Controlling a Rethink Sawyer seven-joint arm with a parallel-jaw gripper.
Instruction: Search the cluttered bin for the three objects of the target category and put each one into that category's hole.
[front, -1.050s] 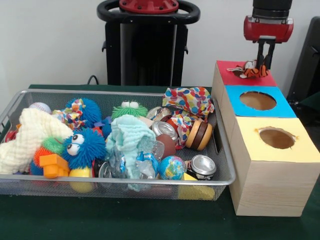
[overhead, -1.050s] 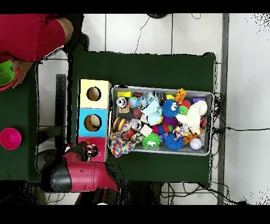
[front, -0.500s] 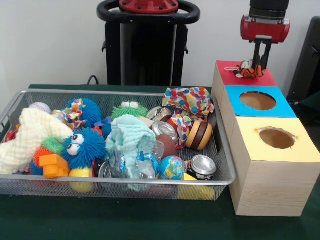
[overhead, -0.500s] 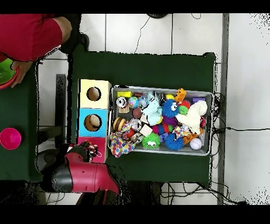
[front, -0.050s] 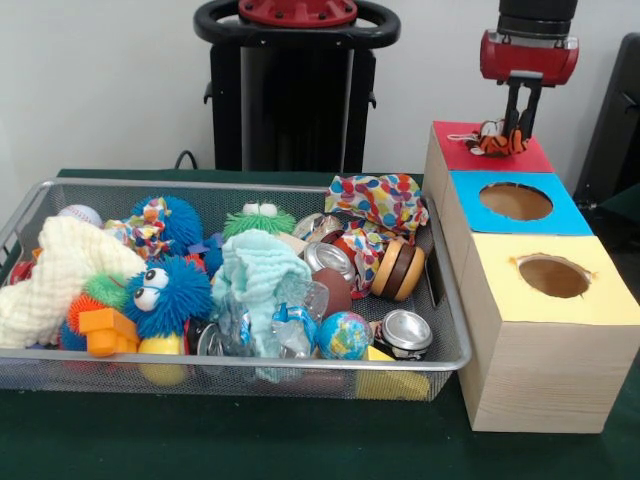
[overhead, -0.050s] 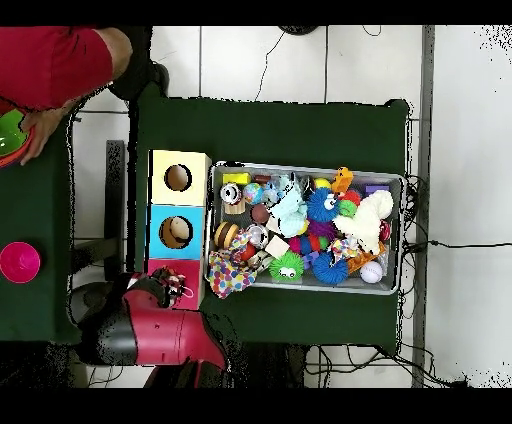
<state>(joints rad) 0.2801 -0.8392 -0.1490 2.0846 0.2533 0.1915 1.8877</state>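
Note:
A small orange striped tiger toy (front, -0.050s: 495, 140) hangs just over the red-topped box (front, -0.050s: 455, 135) at the far right, pinched between the fingers of my gripper (front, -0.050s: 520, 130), which is shut on it. In the overhead view the gripper (overhead, -0.050s: 172, 290) and the tiger toy (overhead, -0.050s: 180, 284) cover the red box (overhead, -0.050s: 160, 268), so its hole is hidden. The wire bin (front, -0.050s: 240, 185) holds several toys, cans, balls and cloths, among them a blue fuzzy toy (front, -0.050s: 165, 295) and a globe ball (front, -0.050s: 344, 334).
A blue-topped box (front, -0.050s: 470, 195) and a yellow-topped box (front, -0.050s: 600, 300), each with a round hole, stand in a row beside the bin. At the overhead view's upper left, a person's red sleeve (overhead, -0.050s: 50, 65) and hand (overhead, -0.050s: 40, 125) reach a green bowl (overhead, -0.050s: 8, 140); a pink cup (overhead, -0.050s: 18, 262) stands below.
My gripper has moved slightly sideways above the red box with the tiger toy still in it. The person's hand has shifted a little by the green bowl.

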